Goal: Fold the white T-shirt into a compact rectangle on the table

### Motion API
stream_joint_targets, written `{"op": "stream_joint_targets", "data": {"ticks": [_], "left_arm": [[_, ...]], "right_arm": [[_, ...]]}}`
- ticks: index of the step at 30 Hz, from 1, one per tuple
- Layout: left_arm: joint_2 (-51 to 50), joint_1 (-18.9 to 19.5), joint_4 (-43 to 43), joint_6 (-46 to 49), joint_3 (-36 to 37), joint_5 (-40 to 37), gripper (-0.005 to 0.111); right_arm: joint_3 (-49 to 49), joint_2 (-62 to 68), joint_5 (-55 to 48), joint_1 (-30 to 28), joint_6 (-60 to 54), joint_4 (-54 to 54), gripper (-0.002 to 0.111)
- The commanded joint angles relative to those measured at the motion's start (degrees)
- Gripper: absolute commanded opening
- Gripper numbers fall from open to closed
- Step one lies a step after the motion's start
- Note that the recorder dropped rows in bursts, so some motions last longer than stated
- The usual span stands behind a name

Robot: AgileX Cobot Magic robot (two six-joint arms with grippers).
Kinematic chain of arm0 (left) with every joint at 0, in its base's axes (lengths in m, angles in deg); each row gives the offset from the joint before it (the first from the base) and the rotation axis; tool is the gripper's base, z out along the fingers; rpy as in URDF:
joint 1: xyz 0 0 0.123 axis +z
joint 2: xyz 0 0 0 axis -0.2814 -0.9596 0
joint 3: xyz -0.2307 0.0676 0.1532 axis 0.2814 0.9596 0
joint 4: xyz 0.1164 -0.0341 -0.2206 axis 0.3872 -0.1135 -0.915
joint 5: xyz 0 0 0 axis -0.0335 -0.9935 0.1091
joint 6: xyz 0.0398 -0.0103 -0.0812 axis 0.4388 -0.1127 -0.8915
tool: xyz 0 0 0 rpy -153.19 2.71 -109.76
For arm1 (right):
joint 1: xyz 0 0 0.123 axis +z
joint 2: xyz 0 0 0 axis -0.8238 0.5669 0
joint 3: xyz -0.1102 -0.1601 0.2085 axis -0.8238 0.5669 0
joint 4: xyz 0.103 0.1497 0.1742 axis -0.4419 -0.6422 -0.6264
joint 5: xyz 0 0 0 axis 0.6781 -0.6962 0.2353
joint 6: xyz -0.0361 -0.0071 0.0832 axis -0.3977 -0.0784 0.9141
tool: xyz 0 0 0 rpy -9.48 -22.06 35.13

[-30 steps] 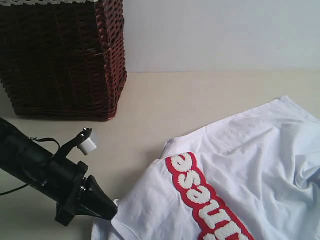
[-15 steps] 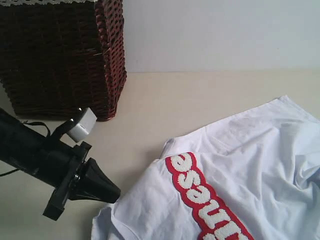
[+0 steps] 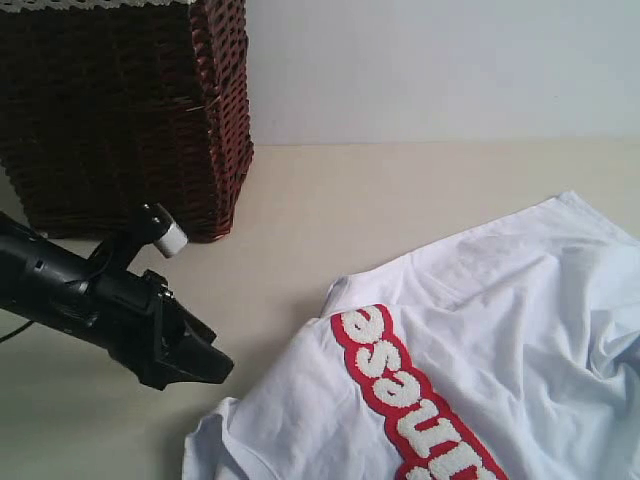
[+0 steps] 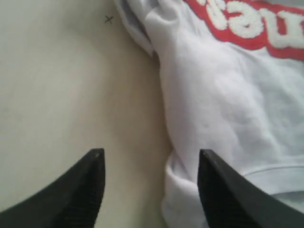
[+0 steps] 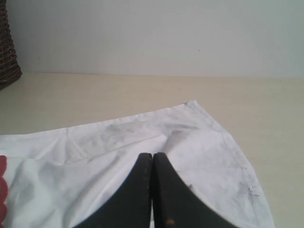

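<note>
Shirtwork on a pale bench. White T-shirt spread rumpled across the right and lower part of the exterior view, fuzzy letters outlined in red face up in a band running to the lower edge, one corner bunched at the lower left. Left gripper just beside that bunched edge, jaws parted wide with nothing between them; one finger over bare bench, the other over a hemmed fold of cloth. Right gripper over the plain white part near a far corner of the shirt, jaws pressed tight together; cloth pinched or not, impossible to tell. Dark wicker basket at the back left of the bench, well apart from the shirt.
</note>
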Motion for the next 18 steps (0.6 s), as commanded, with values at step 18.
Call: {"op": "stream_joint_targets", "data": {"ticks": [18], "left_arm": [[-3.37,-5.46,8.93,-12.99,0.17,0.54,0.046]], "right_arm": [[0.28,-0.36,0.26,-0.17,0.00,0.17,0.000]]}}
